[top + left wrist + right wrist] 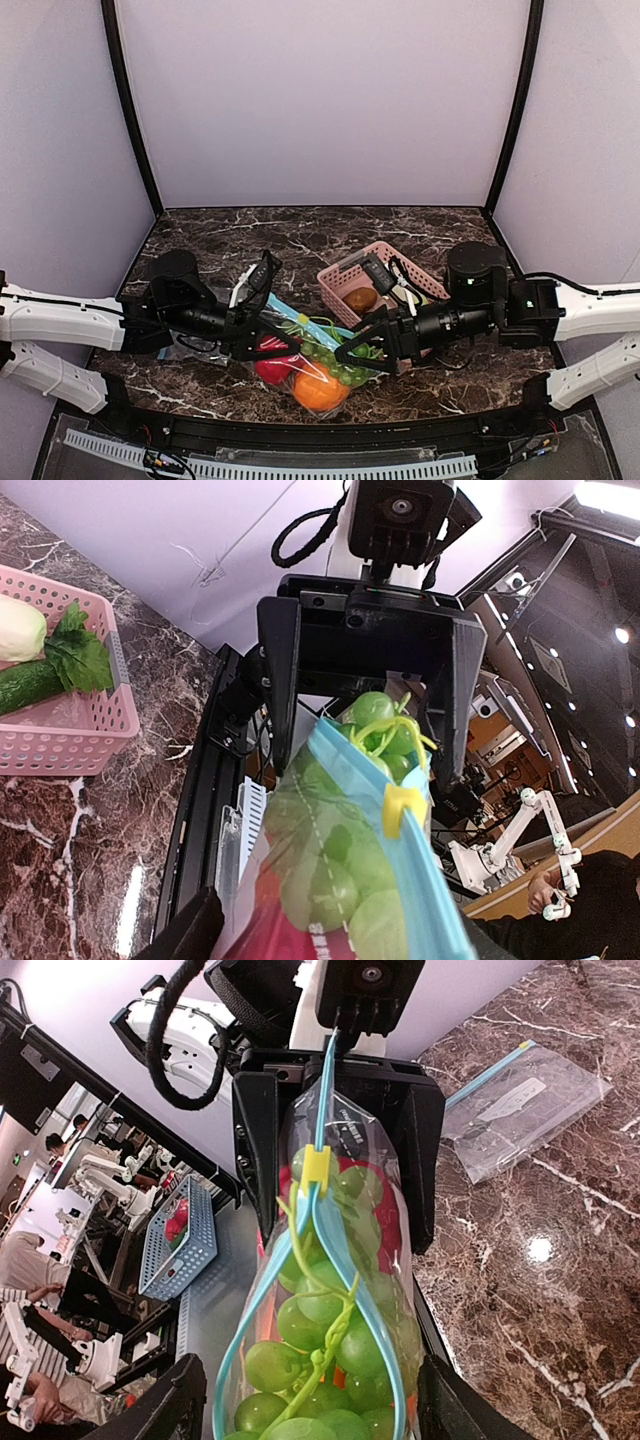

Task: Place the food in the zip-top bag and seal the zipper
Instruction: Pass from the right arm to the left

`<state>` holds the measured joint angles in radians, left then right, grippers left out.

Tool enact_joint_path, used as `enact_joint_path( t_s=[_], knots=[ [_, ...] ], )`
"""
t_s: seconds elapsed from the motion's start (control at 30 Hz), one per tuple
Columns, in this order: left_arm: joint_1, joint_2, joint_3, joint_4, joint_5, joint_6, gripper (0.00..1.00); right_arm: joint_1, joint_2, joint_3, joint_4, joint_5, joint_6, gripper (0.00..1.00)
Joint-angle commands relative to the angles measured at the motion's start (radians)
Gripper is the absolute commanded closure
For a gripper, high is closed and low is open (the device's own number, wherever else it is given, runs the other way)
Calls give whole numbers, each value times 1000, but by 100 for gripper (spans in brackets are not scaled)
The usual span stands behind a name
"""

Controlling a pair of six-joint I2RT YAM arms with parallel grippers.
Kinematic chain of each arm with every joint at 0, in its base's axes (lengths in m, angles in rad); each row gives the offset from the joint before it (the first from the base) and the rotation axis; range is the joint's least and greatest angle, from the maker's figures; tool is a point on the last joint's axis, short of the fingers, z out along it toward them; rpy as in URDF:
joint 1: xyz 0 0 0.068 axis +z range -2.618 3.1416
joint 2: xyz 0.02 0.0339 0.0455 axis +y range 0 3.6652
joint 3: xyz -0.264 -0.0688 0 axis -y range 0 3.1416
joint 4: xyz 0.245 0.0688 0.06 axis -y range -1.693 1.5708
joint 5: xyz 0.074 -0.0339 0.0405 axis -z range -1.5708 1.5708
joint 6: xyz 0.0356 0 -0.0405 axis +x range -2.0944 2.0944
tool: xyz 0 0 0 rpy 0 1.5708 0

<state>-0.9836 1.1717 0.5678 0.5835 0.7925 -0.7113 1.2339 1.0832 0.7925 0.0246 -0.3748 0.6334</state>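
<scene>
Zip-top bag (300, 350) | filled with grape bunch (320, 1360), zipper (345, 1260) half open | left hand (275, 340) and right hand (350, 350) apart, flanking bag to steady sealing

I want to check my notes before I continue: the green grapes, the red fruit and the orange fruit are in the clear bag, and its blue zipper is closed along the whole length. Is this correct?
Not quite. The zipper is not closed along its whole length: in the right wrist view its two blue tracks spread apart below the yellow slider, with a grape stem poking out between them. The green grapes, red fruit and orange fruit are in the clear bag.
</scene>
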Motion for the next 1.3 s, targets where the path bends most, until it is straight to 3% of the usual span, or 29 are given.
enact_joint_path(
  t_s=[0.0,0.5,0.57,0.63,0.73,0.8,0.87,0.97,1.1,1.27],
  knots=[
    [1,-4,-6,48,21,-4,64,-7,10,5,32,-13,6,32],
    [1,-10,-9,46,17,-5,65,-7,23,8,24,-9,11,100],
    [2,-10,-7,36,14,-1,64,-6,26,11,21,-10,10,100],
    [1,-12,-6,36,9,0,57,-7,31,16,18,-15,5,100],
    [2,-19,-2,41,-6,-2,24,-7,37,26,-10,-21,-15,100],
    [2,-35,10,22,-21,14,9,-8,40,32,-21,-37,-24,100],
    [2,-40,32,-24,-30,44,3,-7,45,42,-43,-59,-34,100],
    [3,-29,57,-62,-20,67,3,-7,48,45,-48,-72,-38,100],
    [2,3,74,-63,24,66,22,-9,42,47,-48,-55,-38,100],
    [-1,18,90,-94,63,70,13,-8,48,51,-44,-67,-34,100]
  ],
)
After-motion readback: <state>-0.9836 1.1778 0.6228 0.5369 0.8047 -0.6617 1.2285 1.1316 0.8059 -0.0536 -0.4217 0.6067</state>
